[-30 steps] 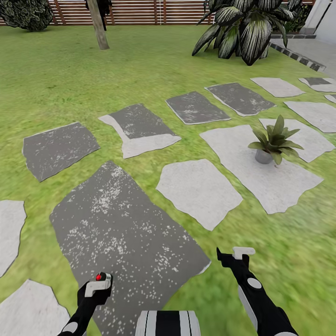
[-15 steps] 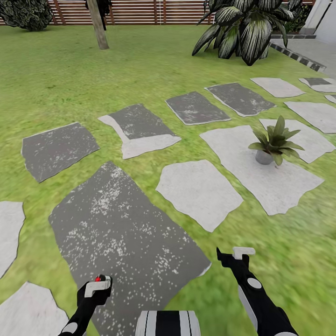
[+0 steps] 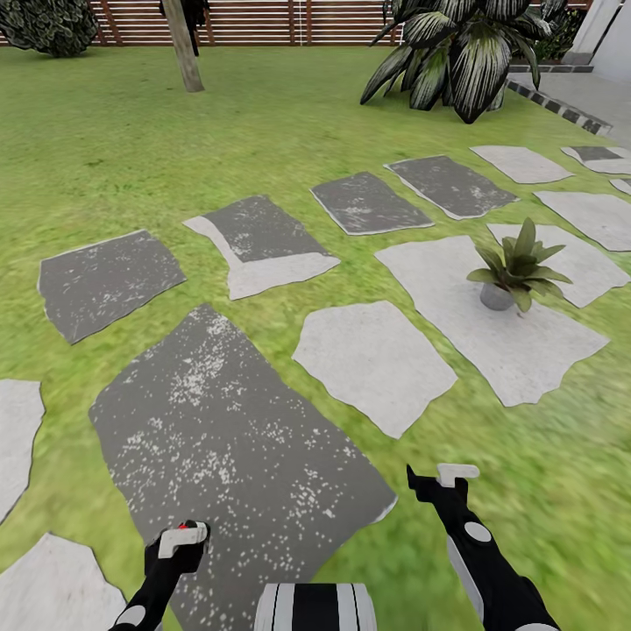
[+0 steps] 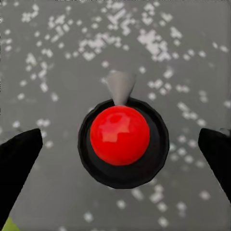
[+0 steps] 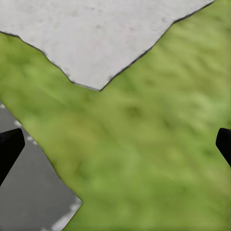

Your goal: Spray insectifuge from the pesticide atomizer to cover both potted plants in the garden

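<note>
A: What does the left gripper [image 3: 180,539] carry?

B: Nothing yet; it's open around the slim dark pesticide atomizer [image 4: 123,140], red mark and white trigger head up, over the big speckled dark-grey stepping stone [image 3: 228,438]. The right gripper [image 3: 443,478] is spread wide, holding nothing.

A: So pickup is done?

B: Not yet; gripping, lifting and spraying remain. One low green-leaved potted plant [image 3: 517,267] sits on the pale slab's [image 3: 491,324] far edge, well apart, with open green lawn [image 3: 131,123] between.

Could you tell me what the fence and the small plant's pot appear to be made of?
The fence looks like wood: brown horizontal slats with paler uprights, matte finish. The potted plant sits in a small grey pot, smooth and dull, perhaps concrete or ceramic; the render leaves that open.
</note>
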You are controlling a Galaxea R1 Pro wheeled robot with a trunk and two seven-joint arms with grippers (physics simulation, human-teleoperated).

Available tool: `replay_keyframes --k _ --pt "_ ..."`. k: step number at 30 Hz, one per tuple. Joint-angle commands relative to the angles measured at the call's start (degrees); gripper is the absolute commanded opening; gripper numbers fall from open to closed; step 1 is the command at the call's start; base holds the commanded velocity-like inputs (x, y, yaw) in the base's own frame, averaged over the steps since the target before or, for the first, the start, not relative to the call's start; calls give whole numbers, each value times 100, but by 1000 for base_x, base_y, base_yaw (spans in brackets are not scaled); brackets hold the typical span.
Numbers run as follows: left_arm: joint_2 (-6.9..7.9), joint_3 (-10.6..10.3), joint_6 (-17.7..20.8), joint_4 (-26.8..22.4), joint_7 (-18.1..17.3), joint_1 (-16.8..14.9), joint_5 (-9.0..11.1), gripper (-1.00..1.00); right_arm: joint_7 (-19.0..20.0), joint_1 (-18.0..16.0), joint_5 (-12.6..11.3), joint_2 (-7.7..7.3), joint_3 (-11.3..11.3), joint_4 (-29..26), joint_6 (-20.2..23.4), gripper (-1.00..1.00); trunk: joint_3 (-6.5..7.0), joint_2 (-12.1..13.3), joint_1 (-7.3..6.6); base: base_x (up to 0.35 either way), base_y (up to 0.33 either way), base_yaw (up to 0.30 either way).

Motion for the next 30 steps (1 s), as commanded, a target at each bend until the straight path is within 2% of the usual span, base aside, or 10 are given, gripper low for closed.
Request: replay_keyframes --k 1,25,30 --pt "-2 6 -17 4 0 0 5 -100 1 -2 6 1 -4 3 -19 100 -3 -1 -1 0 0 0" --pt "4 12 -16 -14 -2 3 50 -100 1 -2 9 1 -4 3 -19 100 -3 -1 -1 0 0 0" --pt "4 3 -16 -14 -13 3 34 -100 7 -2 13 -18 -4 11 -22 100 108 6 -14 0 0 0"
